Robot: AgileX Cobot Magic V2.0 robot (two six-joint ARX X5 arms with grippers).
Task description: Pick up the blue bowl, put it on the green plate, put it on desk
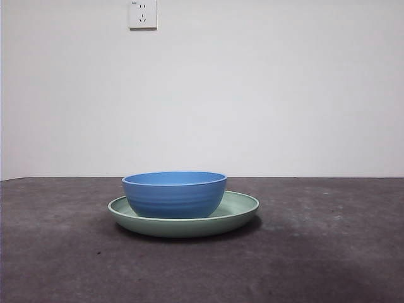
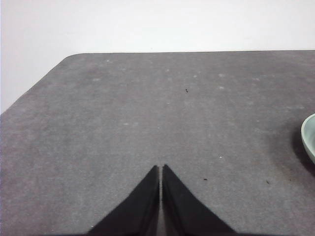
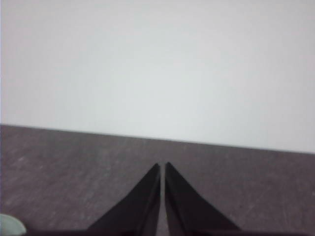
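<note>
The blue bowl (image 1: 174, 194) stands upright inside the green plate (image 1: 243, 209), which rests on the dark desk (image 1: 315, 252) at the middle of the front view. My left gripper (image 2: 161, 168) is shut and empty above bare desk; the plate's rim (image 2: 310, 137) shows at the edge of the left wrist view. My right gripper (image 3: 162, 166) is shut and empty, away from the dishes; a bit of the plate's rim (image 3: 10, 226) shows in a corner of the right wrist view. Neither arm shows in the front view.
A white wall stands behind the desk, with a socket (image 1: 142, 14) high up. The desk's rounded far corner (image 2: 74, 56) shows in the left wrist view.
</note>
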